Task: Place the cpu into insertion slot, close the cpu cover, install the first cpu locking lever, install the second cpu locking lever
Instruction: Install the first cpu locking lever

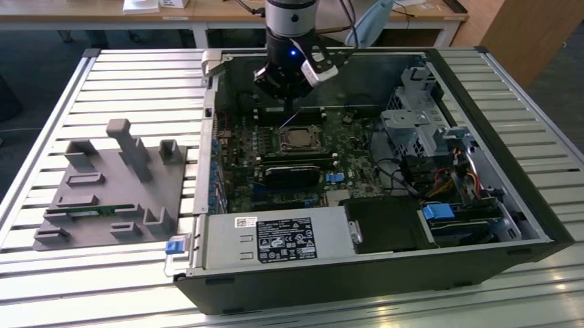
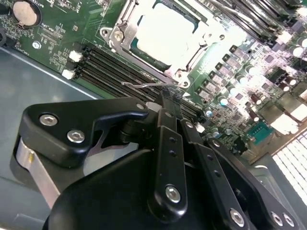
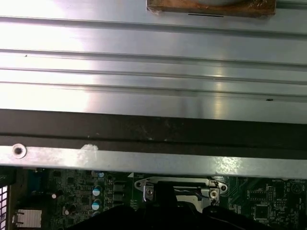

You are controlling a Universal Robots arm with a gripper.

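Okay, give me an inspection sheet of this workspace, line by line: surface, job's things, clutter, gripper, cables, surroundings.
Surface: slatted metal table carrying an open computer case.
Job's things: cpu sits in the socket on the motherboard; cpu cover lies down around it; a thin wire lever runs beside the socket, near the gripper's tip.
Clutter: grey fixture block on the exterior view's left; power supply inside the case.
Gripper: gripper hangs over the socket's edge, fingers together, holding nothing.
Cables: bundle by the drive bays.
Surroundings: wooden workbench behind the table.
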